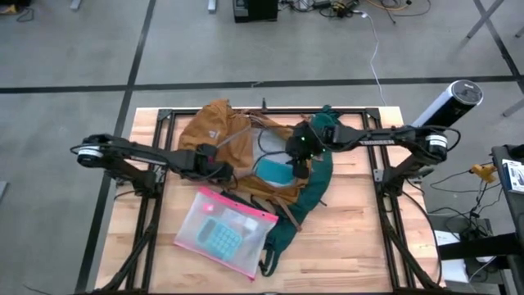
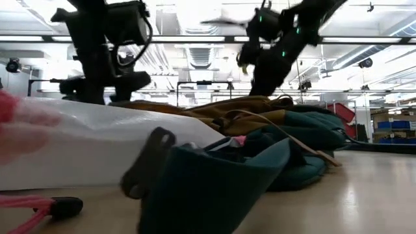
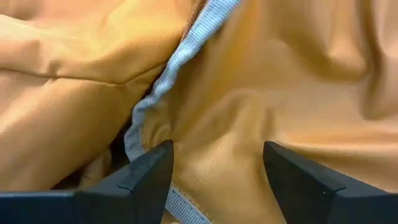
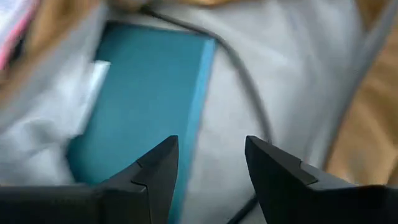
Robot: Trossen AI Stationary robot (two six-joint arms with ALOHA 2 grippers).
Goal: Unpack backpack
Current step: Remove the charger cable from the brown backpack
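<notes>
A slatted wooden worktop stands on grey floor. The backpack lies under both pincers: left pincer wide over tan fabric, right pincer parted, empty. Its wrist view shows the teal book just ahead.

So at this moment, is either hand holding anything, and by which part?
Nothing is held. The left hand is open over the backpack fabric beside its grey-edged seam; the right hand is open above the teal book inside.

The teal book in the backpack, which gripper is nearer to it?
Right. The right gripper hovers open just above the teal book; the left gripper is off beside it at the backpack fabric.
</notes>
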